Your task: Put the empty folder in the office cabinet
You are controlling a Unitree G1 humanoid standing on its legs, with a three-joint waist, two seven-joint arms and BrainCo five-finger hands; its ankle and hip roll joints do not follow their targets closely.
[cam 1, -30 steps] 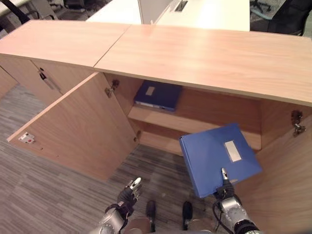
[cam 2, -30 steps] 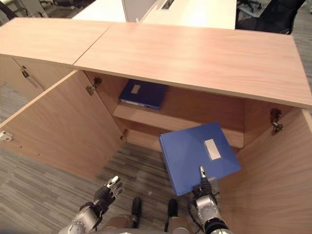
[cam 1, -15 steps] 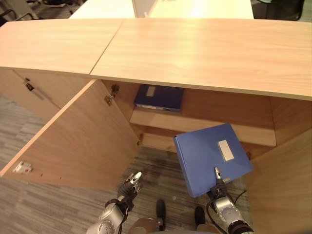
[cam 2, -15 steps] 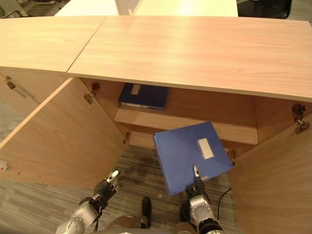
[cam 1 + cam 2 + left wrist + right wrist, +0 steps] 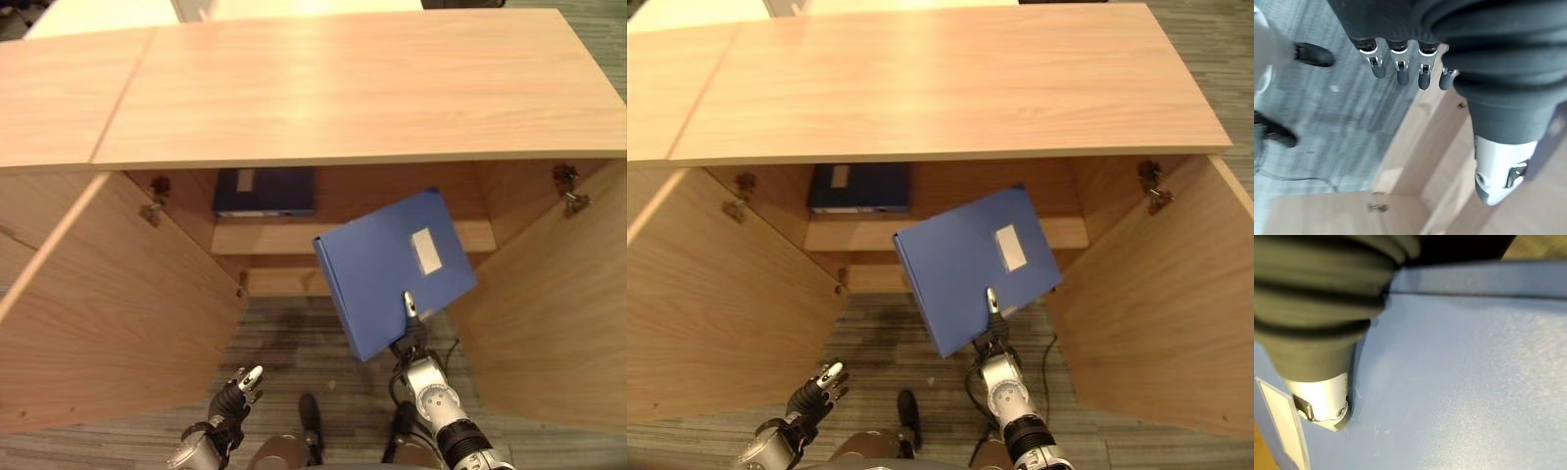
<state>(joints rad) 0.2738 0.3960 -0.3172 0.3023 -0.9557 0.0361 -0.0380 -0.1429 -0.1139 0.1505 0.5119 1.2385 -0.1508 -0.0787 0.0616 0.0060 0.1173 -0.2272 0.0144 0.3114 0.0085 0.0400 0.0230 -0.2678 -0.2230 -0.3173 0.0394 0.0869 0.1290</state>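
Right hand (image 5: 415,345) thumb pressed on the blue folder (image 5: 392,269), pinching its near edge. Folder held in air before the open cabinet (image 5: 343,88), not yet shelved. Left hand (image 5: 232,399) low, fingers relaxed, empty.

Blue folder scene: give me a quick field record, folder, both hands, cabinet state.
held item: flat blue plastic folder with a white label, tilted, in front of the open cabinet
right robot hand: pinching the folder's lower edge
left robot hand: well above the floor, fingers straight, holding nothing
cabinet: light wooden office cabinet, both doors open
shelf contents: second dark blue folder lying flat on the upper shelf
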